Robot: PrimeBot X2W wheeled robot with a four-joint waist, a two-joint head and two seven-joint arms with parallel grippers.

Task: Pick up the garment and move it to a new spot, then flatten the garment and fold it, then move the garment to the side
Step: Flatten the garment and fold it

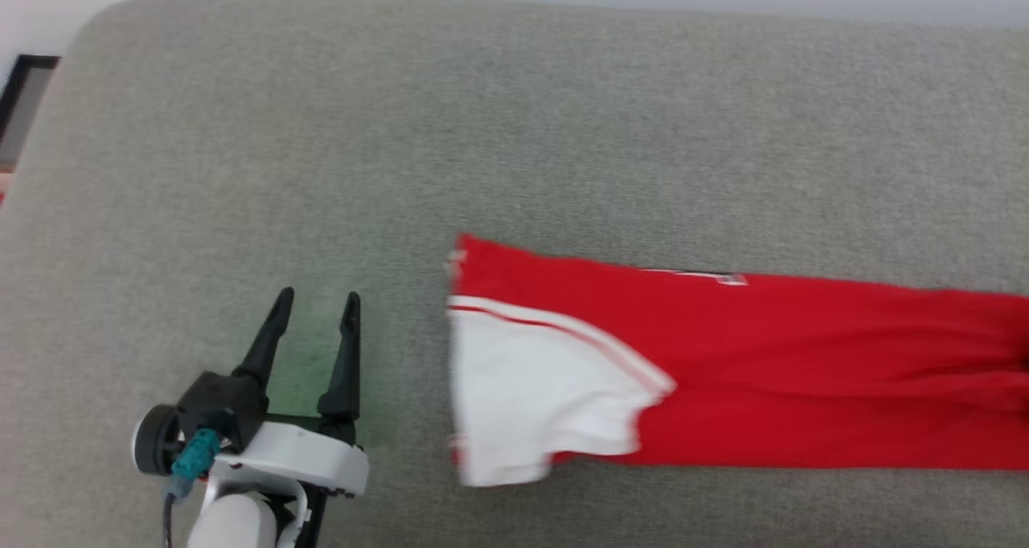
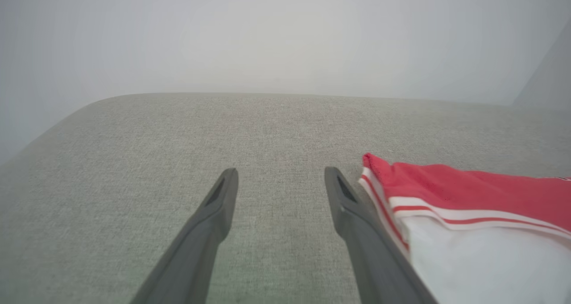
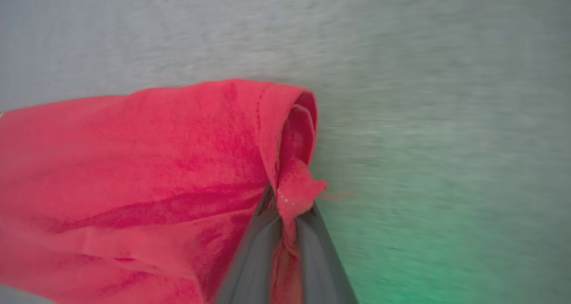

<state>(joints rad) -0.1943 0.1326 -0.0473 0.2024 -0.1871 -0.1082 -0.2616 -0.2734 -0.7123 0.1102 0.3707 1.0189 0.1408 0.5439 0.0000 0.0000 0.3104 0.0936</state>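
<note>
The garment (image 1: 772, 371), a red jersey folded into a long band with a white striped sleeve at its left end, lies across the grey table and runs off the head view's right edge. My left gripper (image 1: 315, 307) is held open above bare table just left of the sleeve, touching nothing; in the left wrist view the left gripper (image 2: 281, 177) has the garment (image 2: 468, 206) close beside its right finger. In the right wrist view my right gripper (image 3: 285, 197) is shut on a pinched red edge of the garment (image 3: 134, 170).
The grey felt-covered table (image 1: 482, 114) stretches wide behind and left of the jersey, with a rounded far-left corner. A dark frame (image 1: 20, 90) sits beyond the left edge.
</note>
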